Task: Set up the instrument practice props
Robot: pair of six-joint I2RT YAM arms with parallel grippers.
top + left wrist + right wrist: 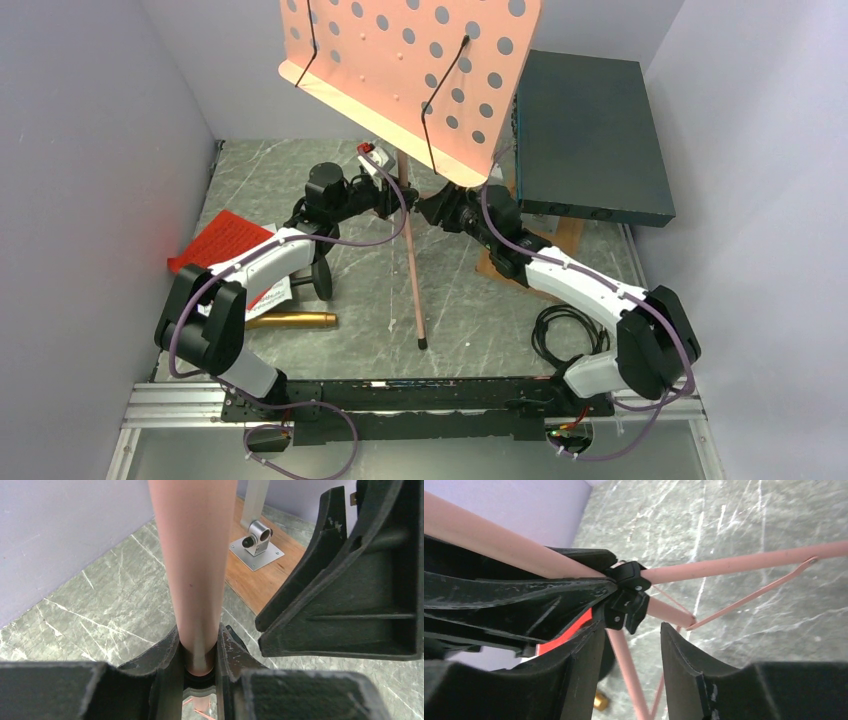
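The pink perforated music stand point(410, 60) stands tilted on tripod legs point(415, 290). My left gripper point(388, 192) is shut on its pink pole point(195, 565), which the left wrist view point(200, 655) shows pinched between both jaws. My right gripper point(440, 208) is open beside the pole, just right of the left one. In the right wrist view point(631, 645) its jaws stand apart just short of the black tripod collar point(629, 592), with a pink leg point(629, 675) showing through the gap. Red and white music sheets point(225, 240), the gold microphone point(290, 320) and the black mic stand point(322, 280) lie at the left.
A dark teal box point(585, 130) is held up above a wooden board point(570, 235) at the back right. A metal bracket point(256, 537) is fixed to that board. A black cable coil point(565, 330) lies near the right arm's base. Walls close in left, right and behind.
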